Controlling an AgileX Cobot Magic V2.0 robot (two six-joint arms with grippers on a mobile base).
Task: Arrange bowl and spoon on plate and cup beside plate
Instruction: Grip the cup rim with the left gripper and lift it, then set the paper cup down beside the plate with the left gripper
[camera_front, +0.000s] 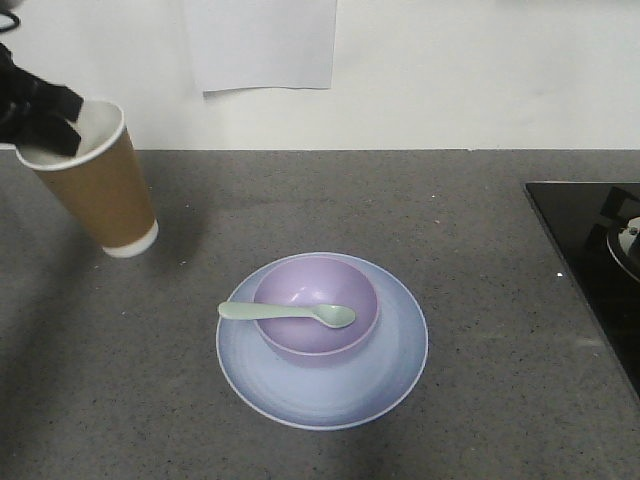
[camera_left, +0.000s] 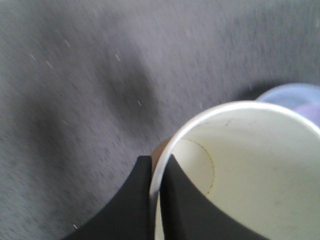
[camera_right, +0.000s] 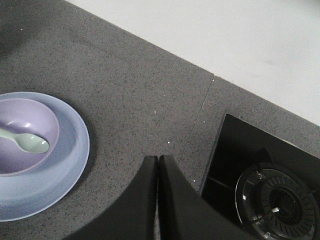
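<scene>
The pale blue plate (camera_front: 390, 380) lies in the middle of the counter. On it sits the lavender bowl (camera_front: 330, 335), and the mint-green spoon (camera_front: 290, 313) rests across the bowl's rim. At the far left the brown paper cup (camera_front: 100, 195) hangs tilted above the counter, my left gripper (camera_front: 45, 125) shut on its white rim, one finger inside and one outside. The left wrist view shows that rim (camera_left: 165, 160) pinched between the black fingers. My right gripper (camera_right: 158, 160) is shut on nothing, over bare counter right of the plate (camera_right: 70, 160).
A black stove top (camera_front: 600, 250) with a burner (camera_right: 277, 200) takes up the counter's right side. A white wall with a sheet of paper (camera_front: 262, 45) runs along the back edge.
</scene>
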